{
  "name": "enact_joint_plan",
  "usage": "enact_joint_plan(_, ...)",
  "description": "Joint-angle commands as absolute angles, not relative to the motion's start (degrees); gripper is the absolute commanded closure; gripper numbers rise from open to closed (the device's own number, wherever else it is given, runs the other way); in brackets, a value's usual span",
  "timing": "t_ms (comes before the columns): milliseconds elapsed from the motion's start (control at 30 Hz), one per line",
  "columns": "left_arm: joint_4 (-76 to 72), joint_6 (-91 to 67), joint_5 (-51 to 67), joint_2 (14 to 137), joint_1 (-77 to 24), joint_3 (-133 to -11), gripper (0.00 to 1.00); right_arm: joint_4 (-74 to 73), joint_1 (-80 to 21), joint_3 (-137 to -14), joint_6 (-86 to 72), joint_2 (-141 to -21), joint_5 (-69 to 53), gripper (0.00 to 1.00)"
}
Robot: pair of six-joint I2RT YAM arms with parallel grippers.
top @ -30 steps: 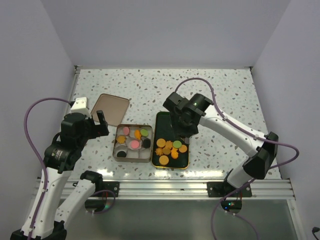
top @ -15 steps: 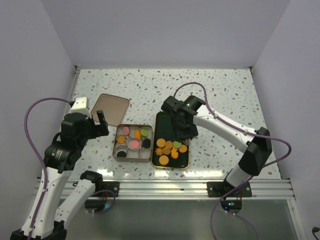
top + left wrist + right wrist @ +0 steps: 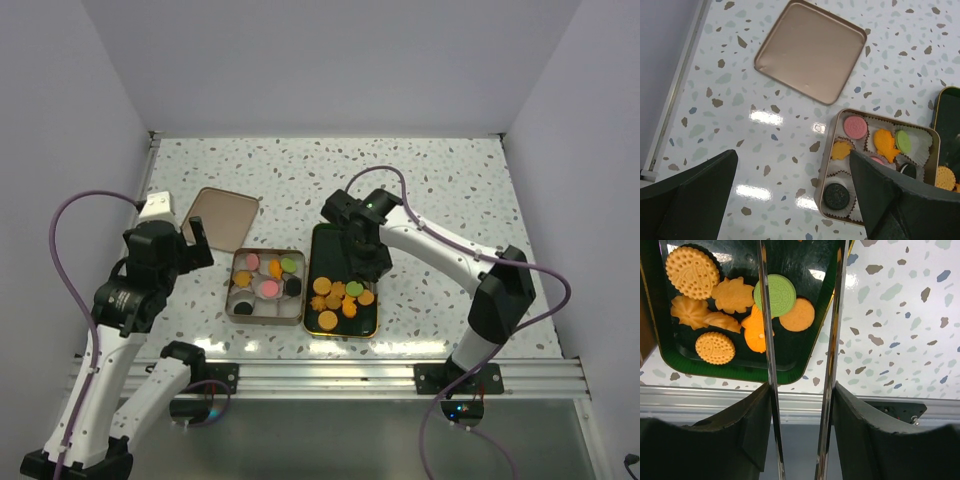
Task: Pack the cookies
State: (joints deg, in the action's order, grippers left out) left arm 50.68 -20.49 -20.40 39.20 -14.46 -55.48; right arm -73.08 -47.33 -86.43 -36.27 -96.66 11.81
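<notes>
Resting: embossed round and flower-shaped cookies (image 3: 692, 272) | glossy green tray (image 3: 735, 365) | speckled table (image 3: 890, 315)

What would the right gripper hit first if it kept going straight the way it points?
Probably the green cookie or the round orange cookie in the tray: both lie between the fingers of the right gripper. The tips run out of view, so depth is unclear.

The worktop (image 3: 450, 190) is seen as white, speckled with grey, brown and blue flecks. The cookies (image 3: 885, 145) are shown mostly orange, with pink, green and dark brown ones among them, some set in white paper cups (image 3: 920, 142) of a gold tin (image 3: 890, 120), others loose in the tray. At upper centre a bronze lid (image 3: 810, 50) is seen. The tray (image 3: 328, 250) is dark green.
</notes>
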Motion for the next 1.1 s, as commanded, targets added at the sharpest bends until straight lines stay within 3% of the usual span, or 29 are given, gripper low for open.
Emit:
enact_joint_plan(0,49.83,-22.06,-26.62,38.41,-14.85,-57.22,0.00,-72.33,-46.85,-87.80,-34.98,-97.12,11.34,0.49)
enact_joint_plan(633,48.69,-21.80,-27.24,37.18,-15.64,-56.69,0.00,-73.13,-46.58,-82.62,-38.49,-91.94,7.65,0.52)
enact_joint_plan(867,47.29,-21.44,-27.51,38.23,-16.00,-55.99,0.00,-71.98,-46.50,-83.14,-38.94,-91.14,8.00,0.63)
enact_joint_plan(1067,47.02,-21.27,-27.51,38.58,-16.08,-55.90,0.00,-72.07,-46.58,-86.30,-39.02,-91.84,8.35,0.67)
